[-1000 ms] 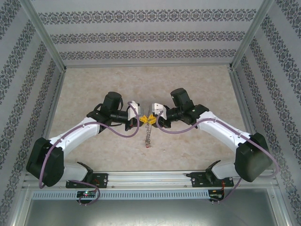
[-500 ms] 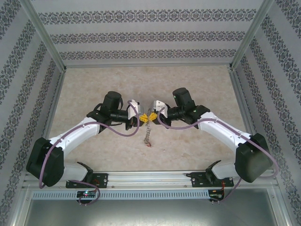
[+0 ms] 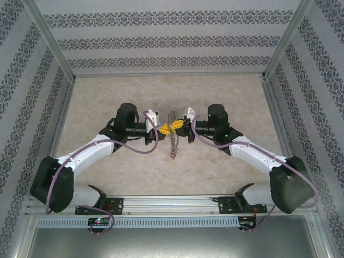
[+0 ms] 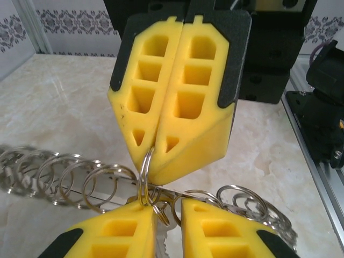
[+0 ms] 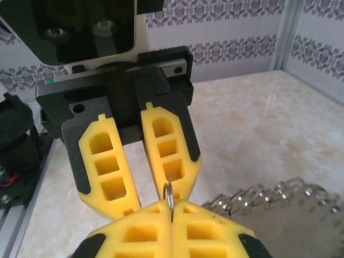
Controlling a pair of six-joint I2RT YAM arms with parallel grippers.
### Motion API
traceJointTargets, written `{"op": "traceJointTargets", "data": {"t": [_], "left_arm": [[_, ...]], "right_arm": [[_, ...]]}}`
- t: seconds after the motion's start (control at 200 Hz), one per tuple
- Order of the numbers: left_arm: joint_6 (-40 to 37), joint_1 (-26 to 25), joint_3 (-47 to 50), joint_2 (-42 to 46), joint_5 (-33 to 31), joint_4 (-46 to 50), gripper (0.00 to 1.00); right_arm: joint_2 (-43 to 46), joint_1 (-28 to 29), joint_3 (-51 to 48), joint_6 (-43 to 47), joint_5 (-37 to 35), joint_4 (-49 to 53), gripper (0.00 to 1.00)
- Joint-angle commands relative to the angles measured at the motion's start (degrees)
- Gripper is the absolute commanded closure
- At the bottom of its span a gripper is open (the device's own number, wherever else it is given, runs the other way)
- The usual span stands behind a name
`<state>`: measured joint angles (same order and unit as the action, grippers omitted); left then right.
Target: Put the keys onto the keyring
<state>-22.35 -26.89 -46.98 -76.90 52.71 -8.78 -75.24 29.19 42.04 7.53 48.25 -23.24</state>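
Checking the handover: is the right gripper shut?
Shut: the right gripper has fingers pressed together, pinching a keyring link.

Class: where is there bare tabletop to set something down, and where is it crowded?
Bare: the table along the back wall, and outside the left arm and right arm. Crowded: the centre, where left end effector and right end effector meet at the keyring.

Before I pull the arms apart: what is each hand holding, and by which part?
Right hand: shut on one small ring of the keyring, pinched at its fingertips. Left hand: fingers apart, gripping nothing.
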Motion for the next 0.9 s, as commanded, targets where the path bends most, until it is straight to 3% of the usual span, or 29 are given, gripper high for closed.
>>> {"op": "traceJointTargets", "data": {"t": [0.0,0.225,0.43,0.52,0.575,0.824,0.894], "left_arm": [[3.7,-0.4,1.0,-1.0,3.6,-6.3,0.81],[7.8,-0.9,3.3,-1.1,3.7,-12.0,0.81],[9.5,-0.8,6.0,1.3,-0.9,-14.8,0.78],[8.9,-0.5,6.1,2.9,-1.1,-13.0,0.77],[8.0,-0.4,5.9,3.7,-1.0,-11.2,0.69],[9.8,2.9,8.9,9.6,-1.9,-10.5,0.67],[11.2,4.4,9.5,11.3,-2.2,-10.8,0.62]], "right_arm": [[0.3,1.7,-1.0,-6.2,-3.1,-15.8,1.00],[-1.0,3.6,-3.2,-10.5,-10.8,-24.0,1.00],[-1.9,5.1,-2.8,-10.5,-12.0,-24.4,1.00],[-1.8,4.8,-2.9,-10.4,-12.1,-23.9,1.00],[-1.7,4.5,-2.8,-10.4,-11.7,-23.6,1.00],[-1.8,3.0,-2.8,-10.4,-8.2,-22.9,1.00],[-1.8,2.6,-2.8,-10.3,-6.9,-23.0,1.00]]}}
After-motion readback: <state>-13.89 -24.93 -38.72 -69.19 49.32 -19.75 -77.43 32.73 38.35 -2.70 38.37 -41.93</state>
